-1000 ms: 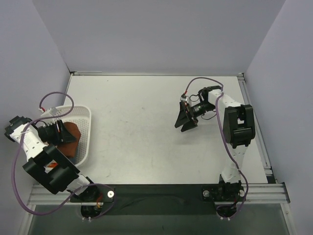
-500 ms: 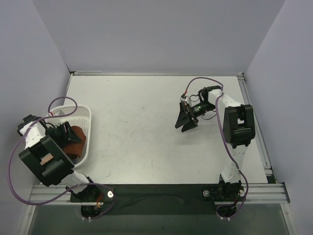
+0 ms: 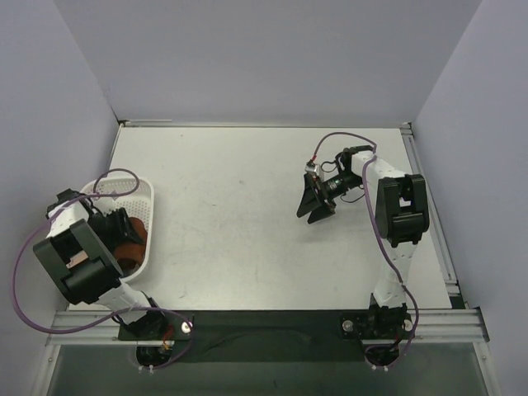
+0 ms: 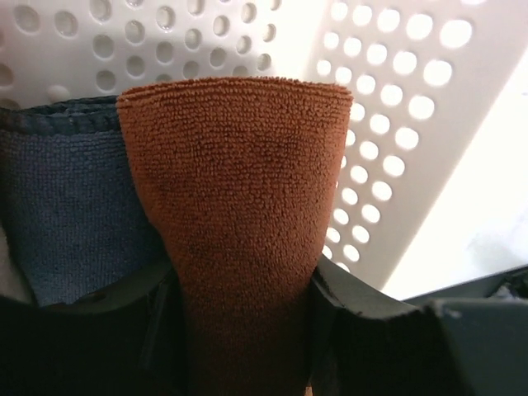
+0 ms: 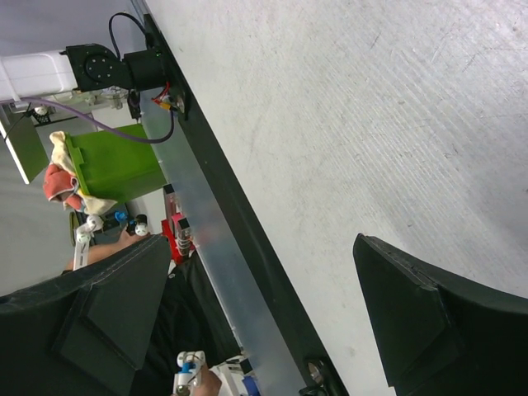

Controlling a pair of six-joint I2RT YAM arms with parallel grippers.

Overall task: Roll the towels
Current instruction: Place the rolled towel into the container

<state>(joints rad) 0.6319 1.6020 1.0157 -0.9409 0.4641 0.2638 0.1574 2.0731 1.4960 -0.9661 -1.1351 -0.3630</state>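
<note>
The grey table fills the middle of the overhead view, bare across its centre; the right arm reaches in from the lower right and bends back towards the middle, its right gripper hanging over open tabletop with the two fingers spread wide and nothing between them; its wrist view shows the same, only table surface and what lies past the table's edge in the gap.

At the left edge of the overhead view sits the white perforated basket; the left arm is folded over it and dips inside.

In the basket lies the rust-brown towel, and the left gripper pinches a fold of it, one black finger pressed to each side so that the cloth bulges out above; just left of it and touching it is the slate-blue towel, lying against the basket's holed wall.
</note>
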